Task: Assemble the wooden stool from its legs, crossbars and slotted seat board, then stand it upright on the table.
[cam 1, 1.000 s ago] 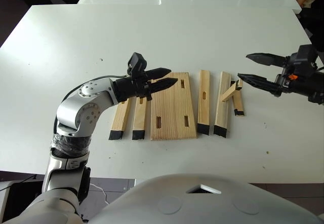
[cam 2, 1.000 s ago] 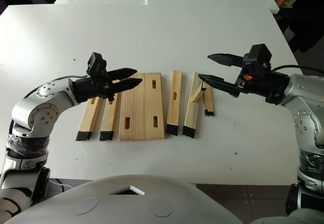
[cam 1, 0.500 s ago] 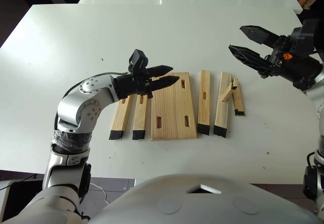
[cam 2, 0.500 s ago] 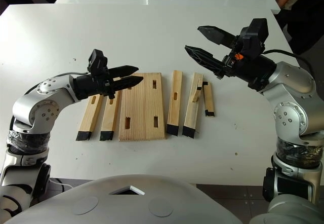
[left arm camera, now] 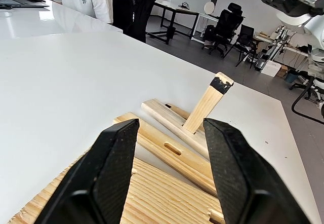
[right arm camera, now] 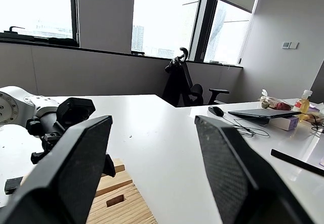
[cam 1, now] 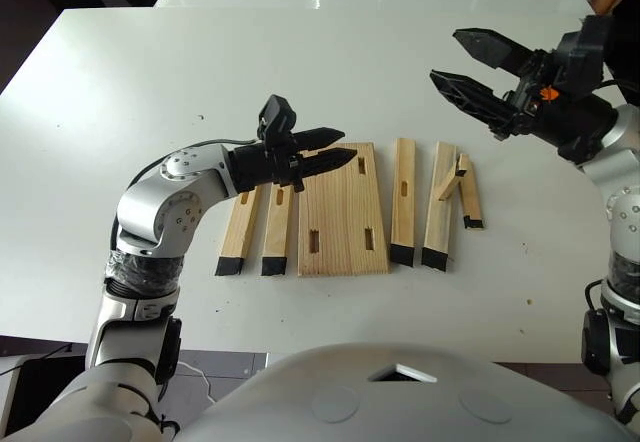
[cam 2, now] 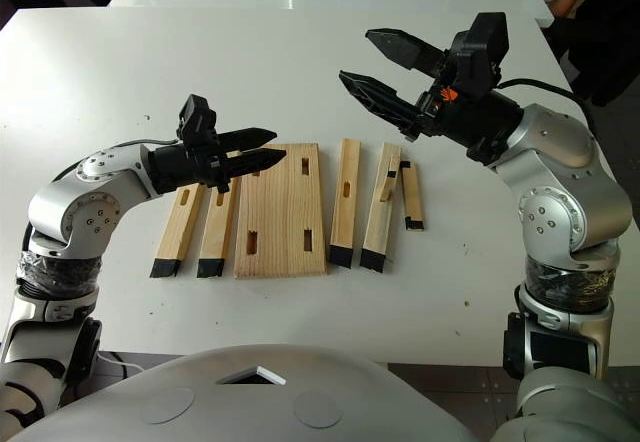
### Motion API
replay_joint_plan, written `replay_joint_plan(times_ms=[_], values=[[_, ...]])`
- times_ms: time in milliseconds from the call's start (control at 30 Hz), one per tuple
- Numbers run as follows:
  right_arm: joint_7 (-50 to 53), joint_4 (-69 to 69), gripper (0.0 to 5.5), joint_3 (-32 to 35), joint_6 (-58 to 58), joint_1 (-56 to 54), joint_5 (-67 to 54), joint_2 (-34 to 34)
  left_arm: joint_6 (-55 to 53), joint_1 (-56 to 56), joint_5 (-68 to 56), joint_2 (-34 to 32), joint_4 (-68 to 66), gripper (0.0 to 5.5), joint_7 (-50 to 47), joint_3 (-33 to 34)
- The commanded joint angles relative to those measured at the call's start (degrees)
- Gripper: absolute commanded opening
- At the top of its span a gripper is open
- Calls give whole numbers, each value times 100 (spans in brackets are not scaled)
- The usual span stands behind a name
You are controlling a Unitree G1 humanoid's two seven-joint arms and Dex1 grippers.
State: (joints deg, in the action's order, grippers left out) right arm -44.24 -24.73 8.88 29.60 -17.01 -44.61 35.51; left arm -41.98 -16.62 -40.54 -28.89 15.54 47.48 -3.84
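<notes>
Midway along the near edge of the white table [cam 1: 300,62] lie one slotted seat board [cam 1: 342,212], four legs [cam 1: 403,200] paired either side of it, and two crossbars [cam 1: 468,202] rightmost, while the left gripper [cam 1: 348,143] hovers empty, fingers parted, over the board's far-left corner and the right gripper [cam 1: 444,55], likewise spread, hangs toward the table's far-right corner.

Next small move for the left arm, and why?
Probably hold the left gripper still above the seat board: it is open, hovering over the board's far end, and holds nothing.
</notes>
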Motion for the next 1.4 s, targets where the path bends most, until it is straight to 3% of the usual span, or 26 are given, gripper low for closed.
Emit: replay_joint_plan(times_ms=[33,133,233,500,700,800,900,1100,1400], values=[[-56,121,300,-569,-154,298,518,-136,-67,-99,81,-39,-49,236,30,-52],[-232,581,300,-1175,-660,868,1322,-152,-76,-125,84,-48,-74,236,58,-79],[-287,880,300,-1323,-963,1181,1595,-298,-87,-151,86,-63,-97,236,90,-95],[561,-568,300,-358,-14,579,-161,-547,-90,29,71,-40,29,236,-35,-6],[728,-1828,300,357,877,1463,-1904,195,-26,360,59,-16,210,236,-230,175],[311,-1722,300,240,776,2713,-1068,610,-25,491,-1,-30,273,236,-310,348],[35,-1159,300,-298,280,3421,157,826,-4,562,-6,-10,310,236,-384,431],[13,-291,300,-1075,-506,3479,1526,588,35,570,30,105,364,236,-476,309],[-658,487,300,-1226,-1258,3755,2513,1079,75,621,44,89,370,236,-491,323]])
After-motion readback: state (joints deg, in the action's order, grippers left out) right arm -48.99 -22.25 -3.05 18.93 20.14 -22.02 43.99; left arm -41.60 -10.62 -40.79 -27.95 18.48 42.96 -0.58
